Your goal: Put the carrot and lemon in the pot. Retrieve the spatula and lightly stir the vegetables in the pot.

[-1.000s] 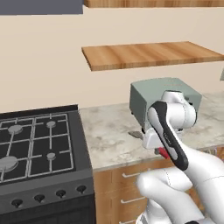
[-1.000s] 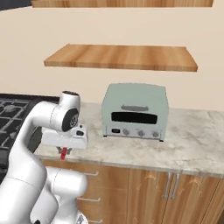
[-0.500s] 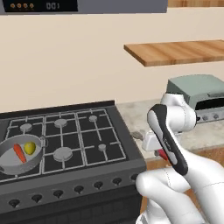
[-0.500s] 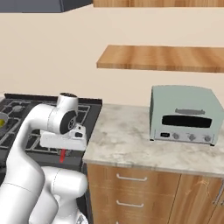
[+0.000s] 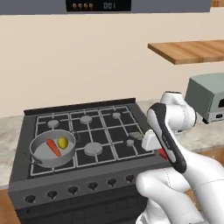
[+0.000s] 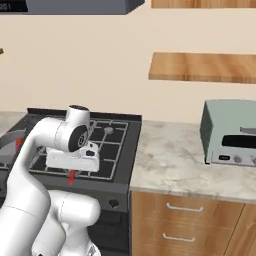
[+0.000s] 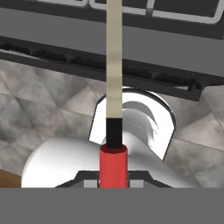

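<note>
The grey pot (image 5: 41, 154) sits on the stove's front left burner. Inside it lie the orange-red carrot (image 5: 53, 147) and, just right of it, the yellow lemon (image 5: 63, 142). My gripper (image 5: 153, 145) hangs over the stove's front right corner, well to the right of the pot, shut on the spatula's red handle (image 5: 162, 153). In the hand view the gripper (image 7: 113, 176) clamps that red handle (image 7: 113, 164), and the spatula's thin shaft (image 7: 114, 65) runs straight up across the stove's edge. The same handle (image 6: 72, 176) pokes out below the hand in the right base view.
The black gas stove (image 5: 105, 127) has raised grates and a row of knobs (image 5: 92, 186) along its front. To its right runs a marble counter (image 6: 170, 160) with a pale green toaster oven (image 6: 230, 135). A wooden shelf (image 6: 200, 67) hangs above, and drawers (image 6: 185, 220) sit below.
The base has driven left, so both views have shifted: the stove and pot have come fully into view and the toaster oven has slid right. My gripper keeps its hold on the spatula.
</note>
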You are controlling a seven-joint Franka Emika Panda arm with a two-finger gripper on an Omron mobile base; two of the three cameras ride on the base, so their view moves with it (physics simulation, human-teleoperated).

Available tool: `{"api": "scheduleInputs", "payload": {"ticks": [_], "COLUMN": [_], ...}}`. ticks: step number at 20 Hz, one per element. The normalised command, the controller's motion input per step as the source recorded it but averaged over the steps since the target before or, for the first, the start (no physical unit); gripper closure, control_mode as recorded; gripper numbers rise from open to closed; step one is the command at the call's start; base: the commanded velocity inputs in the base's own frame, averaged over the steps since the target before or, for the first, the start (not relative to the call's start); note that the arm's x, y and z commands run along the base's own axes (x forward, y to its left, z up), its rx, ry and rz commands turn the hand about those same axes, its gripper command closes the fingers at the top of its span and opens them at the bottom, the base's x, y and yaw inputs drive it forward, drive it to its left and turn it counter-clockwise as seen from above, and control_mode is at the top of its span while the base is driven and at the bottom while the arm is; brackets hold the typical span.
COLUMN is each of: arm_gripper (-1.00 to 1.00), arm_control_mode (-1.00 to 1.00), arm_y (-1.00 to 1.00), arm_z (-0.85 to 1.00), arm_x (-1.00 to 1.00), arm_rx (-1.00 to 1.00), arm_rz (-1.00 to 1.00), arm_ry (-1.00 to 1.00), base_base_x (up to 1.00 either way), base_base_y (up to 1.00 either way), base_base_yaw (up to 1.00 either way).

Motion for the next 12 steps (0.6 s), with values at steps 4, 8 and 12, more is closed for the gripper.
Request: {"api": "scheduleInputs", "payload": {"ticks": [4,8,12], "arm_gripper": [1.00,1.00,1.00], "arm_control_mode": [1.00,1.00,1.00], "arm_y": [0.00,0.00,0.00], "arm_z": [0.00,0.00,0.00], "arm_x": [0.00,0.00,0.00], "arm_rx": [0.00,0.00,0.00], "arm_rz": [0.00,0.00,0.00], "arm_ry": [0.00,0.00,0.00], "base_base_x": [0.15,0.21,0.01], "base_base_y": [0.69,0.64,0.63], "base_base_yaw": [0.05,-0.01,-0.04]}}
